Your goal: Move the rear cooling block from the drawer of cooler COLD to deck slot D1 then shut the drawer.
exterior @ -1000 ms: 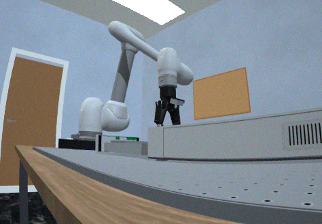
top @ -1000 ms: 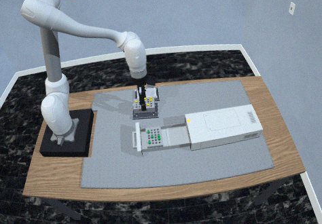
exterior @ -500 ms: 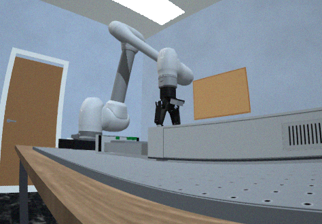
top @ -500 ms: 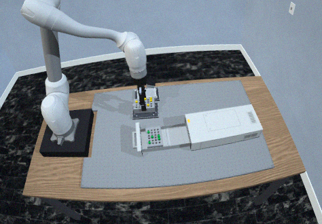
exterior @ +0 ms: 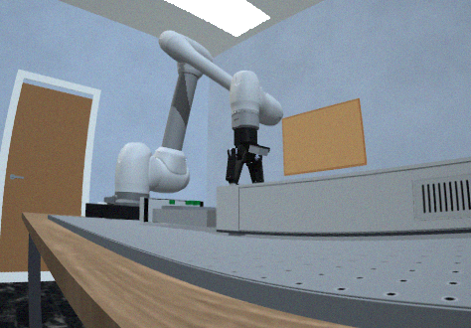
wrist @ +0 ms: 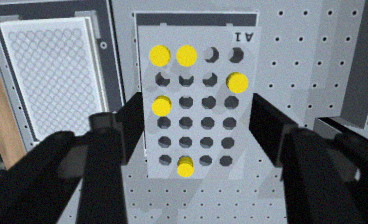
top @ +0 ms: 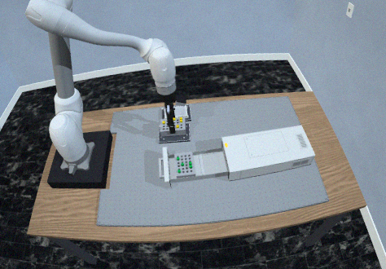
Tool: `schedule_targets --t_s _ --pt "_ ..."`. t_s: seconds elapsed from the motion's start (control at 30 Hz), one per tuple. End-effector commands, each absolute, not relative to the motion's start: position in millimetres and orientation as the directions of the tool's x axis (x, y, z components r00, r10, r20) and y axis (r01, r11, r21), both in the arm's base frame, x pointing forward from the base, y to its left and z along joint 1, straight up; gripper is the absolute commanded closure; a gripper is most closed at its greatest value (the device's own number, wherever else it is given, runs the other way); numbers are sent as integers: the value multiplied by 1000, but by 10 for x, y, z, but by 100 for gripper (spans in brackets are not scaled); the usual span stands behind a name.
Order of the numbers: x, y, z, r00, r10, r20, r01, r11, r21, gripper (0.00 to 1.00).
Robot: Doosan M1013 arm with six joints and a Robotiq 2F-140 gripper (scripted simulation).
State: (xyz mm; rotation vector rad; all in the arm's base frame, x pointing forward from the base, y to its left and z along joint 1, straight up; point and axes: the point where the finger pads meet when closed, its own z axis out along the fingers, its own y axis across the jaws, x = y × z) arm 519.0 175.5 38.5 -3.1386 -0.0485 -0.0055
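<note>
The rear block, its 5 yellow tubes showing, is gripped between the jaws of the gripper over D1. The drawer is left open; the lamp is lit.

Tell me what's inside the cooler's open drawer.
In the drawer, a block with green-capped tubes sits by the handle; the stretch behind it holds no second block. Whatever lies farther in is hidden under the housing.
</note>
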Motion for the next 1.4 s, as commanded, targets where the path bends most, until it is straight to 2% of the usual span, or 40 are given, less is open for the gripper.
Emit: schedule_targets --t_s 0.0,1.37 --pt "5194 1757 387 1000 31 5 31 -1000 -3 90" --pt "5194 1758 327 1000 31 5 31 -1000 -3 90"
